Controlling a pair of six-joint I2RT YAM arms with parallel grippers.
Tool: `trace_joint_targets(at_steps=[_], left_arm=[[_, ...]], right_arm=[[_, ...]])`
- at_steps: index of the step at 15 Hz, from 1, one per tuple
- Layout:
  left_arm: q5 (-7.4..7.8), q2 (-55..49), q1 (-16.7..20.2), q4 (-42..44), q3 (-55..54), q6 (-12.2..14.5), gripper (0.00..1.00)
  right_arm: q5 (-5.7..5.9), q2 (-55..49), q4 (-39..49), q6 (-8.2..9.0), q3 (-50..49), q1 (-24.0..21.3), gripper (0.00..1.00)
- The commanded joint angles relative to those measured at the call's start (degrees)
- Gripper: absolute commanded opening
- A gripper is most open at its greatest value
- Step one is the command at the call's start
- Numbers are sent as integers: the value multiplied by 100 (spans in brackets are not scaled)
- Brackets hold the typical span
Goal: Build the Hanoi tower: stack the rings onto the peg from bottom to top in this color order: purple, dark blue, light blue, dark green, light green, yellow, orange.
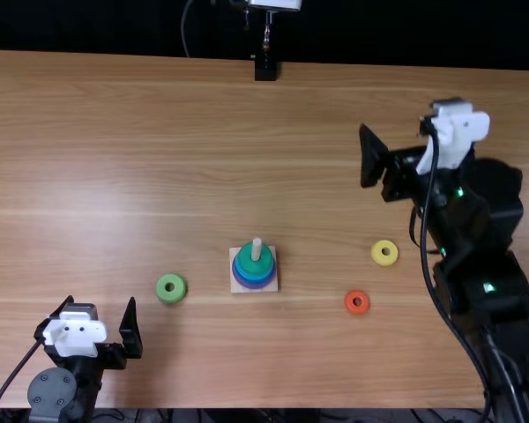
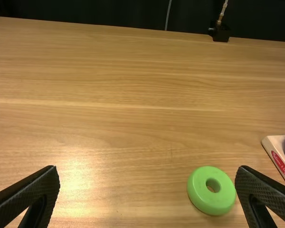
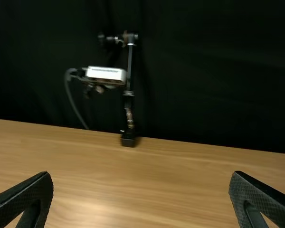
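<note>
One light green ring (image 1: 171, 298) sits between my left gripper (image 1: 100, 302), its fingers spread, and the peg (image 1: 257, 249), likely my next pickup.

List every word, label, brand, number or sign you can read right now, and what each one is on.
Red oval label on the pale tower base, left wrist view: its print is too small to read.
No other text can be made out.

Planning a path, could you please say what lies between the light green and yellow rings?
The base with peg and rings lies there, in the top view.
</note>
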Motion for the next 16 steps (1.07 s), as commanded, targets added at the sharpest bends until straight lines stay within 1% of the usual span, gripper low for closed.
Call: trace_joint_targets(at_steps=[1,2,3,4,5,6,8,10,12,14,15,16], left_arm=[[51,-67,21,-429,-631,67,100],[51,-67,21,-440,-631,67,100],[51,-67,21,-429,-631,67,100],[51,-67,21,-429,-631,67,100],[51,-67,21,-440,-631,67,100],[51,-67,21,-429,-631,67,100],[51,-67,21,-440,-631,67,100],[51,-67,21,-429,-631,67,100],[51,-67,21,-440,-631,67,100],[51,-67,21,-429,-631,67,100],[51,-67,21,-429,-631,67,100],[51,-67,21,-429,-631,67,100]], right_arm=[[-34,-636,117,-341,-686,-221,100],[-66,-1066,117,-351,-1144,-475,100],[-140,-1488,117,-341,-1574,-722,100],[-298,-1919,107,-341,-1978,-985,100],[-425,-2349,117,-341,-2418,-1214,100],[-456,-2798,117,-341,-2840,-1390,100],[-541,-3975,191,-351,-3815,-1451,100],[-530,-5276,181,-341,-4668,-1451,100],[-498,-6340,181,-341,-5529,-1451,100],[-477,-6823,170,-330,-5837,-1451,100],[-393,-6849,181,-330,-6021,-1451,100],[-245,-6876,181,-341,-6215,-1451,100]])
